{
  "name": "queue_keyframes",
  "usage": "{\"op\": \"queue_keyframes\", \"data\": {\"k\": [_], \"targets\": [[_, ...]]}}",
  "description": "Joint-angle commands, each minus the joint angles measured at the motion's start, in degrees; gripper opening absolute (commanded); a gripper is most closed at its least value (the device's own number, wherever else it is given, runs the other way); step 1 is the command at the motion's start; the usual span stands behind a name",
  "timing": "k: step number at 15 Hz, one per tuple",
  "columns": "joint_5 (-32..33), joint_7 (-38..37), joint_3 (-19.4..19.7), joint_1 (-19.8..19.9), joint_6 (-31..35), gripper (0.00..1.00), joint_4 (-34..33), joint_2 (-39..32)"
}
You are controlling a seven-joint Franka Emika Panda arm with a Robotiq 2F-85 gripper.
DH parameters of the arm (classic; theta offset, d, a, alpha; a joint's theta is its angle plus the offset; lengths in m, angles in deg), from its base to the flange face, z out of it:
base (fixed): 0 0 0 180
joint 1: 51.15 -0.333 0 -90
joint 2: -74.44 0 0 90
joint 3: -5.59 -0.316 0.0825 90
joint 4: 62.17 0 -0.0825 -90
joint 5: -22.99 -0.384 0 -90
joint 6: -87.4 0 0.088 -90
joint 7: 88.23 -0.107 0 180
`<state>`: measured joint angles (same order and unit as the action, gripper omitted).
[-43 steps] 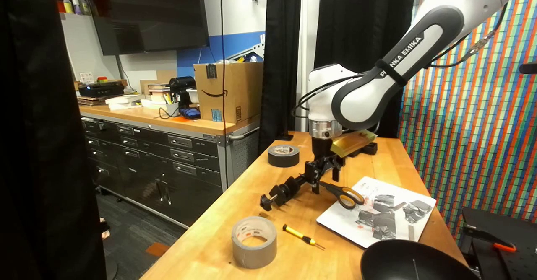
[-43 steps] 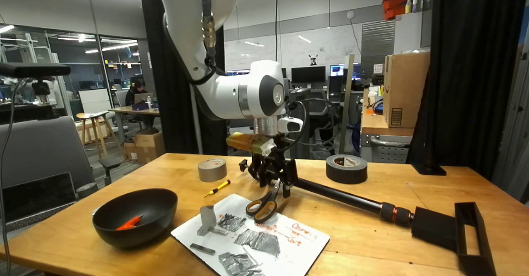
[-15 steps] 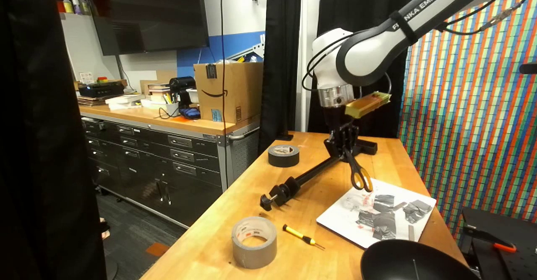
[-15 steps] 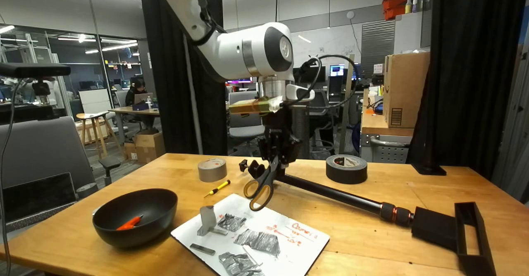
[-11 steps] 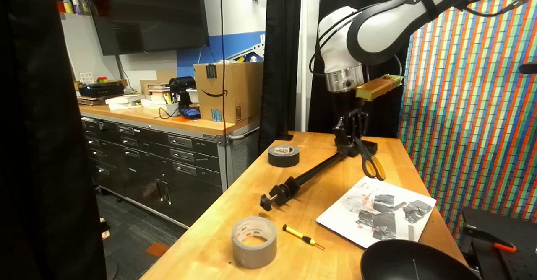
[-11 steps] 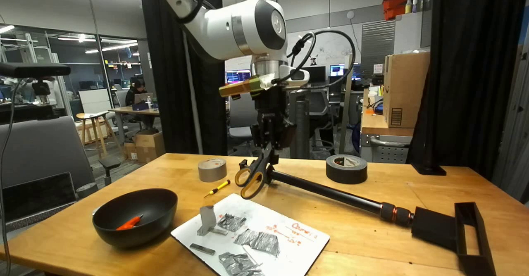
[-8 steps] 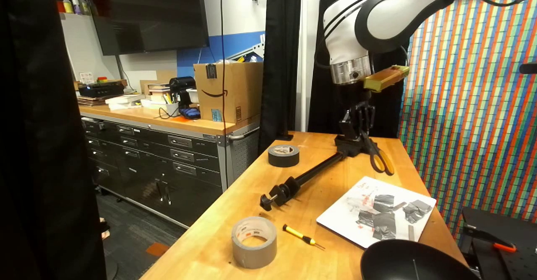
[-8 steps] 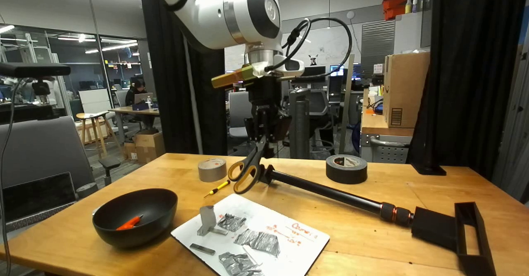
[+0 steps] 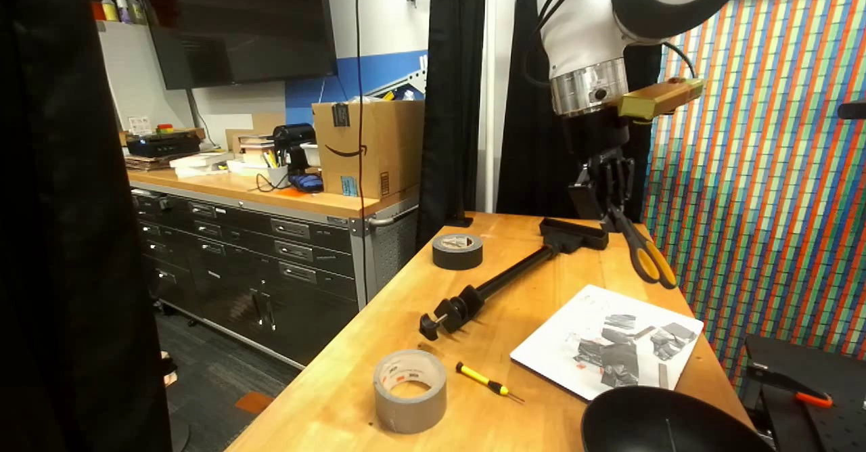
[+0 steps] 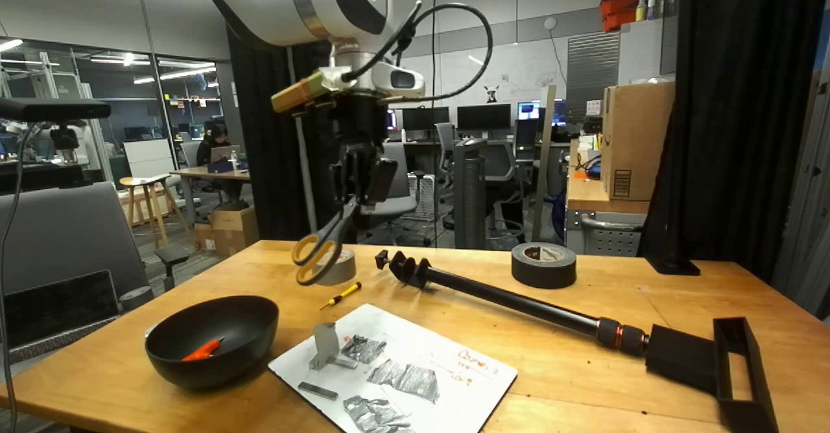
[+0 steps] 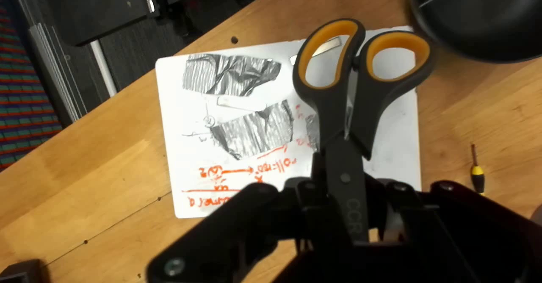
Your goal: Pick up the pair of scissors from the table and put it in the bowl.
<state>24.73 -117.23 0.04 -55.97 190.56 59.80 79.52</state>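
Note:
The pair of scissors (image 10: 339, 223) hangs tilted in the air, dark blades up and yellow-orange loops down. My gripper (image 10: 355, 201) is shut on its blades, as both exterior views show. In the wrist view, the scissors (image 11: 336, 115) point loops away from me, and the blade marked "CCR" lies between the fingers (image 11: 319, 168); the blade tips are hidden. A wide black bowl (image 10: 207, 378) stands on the table, lower than the scissors and off to one side. An orange-handled item (image 10: 203, 350) lies inside. Part of the bowl (image 11: 478, 29) shows at the wrist view's top right corner.
A white board (image 10: 454, 381) with grey tape pieces lies beside the bowl. A long black rod tool (image 10: 519, 302), a grey tape roll (image 9: 410, 404), a black tape roll (image 10: 543, 274) and a yellow-black screwdriver (image 9: 482, 379) are also on the table.
The scissors, resting low over the board's edge earlier, have been lifted in my gripper. Over the last second, gripper and scissors rose and moved sideways to the bowl's side of the table.

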Motion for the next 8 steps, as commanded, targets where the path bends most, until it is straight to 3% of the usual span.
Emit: {"op": "queue_keyframes", "data": {"k": [1, 8], "targets": [[-5.45, -4.77, -2.43, -1.64, -2.5, 0.09, 0.52, 3.26], [-13.49, -9.53, -6.21, -4.37, 0.59, 0.09, 2.91, 3.22]]}}
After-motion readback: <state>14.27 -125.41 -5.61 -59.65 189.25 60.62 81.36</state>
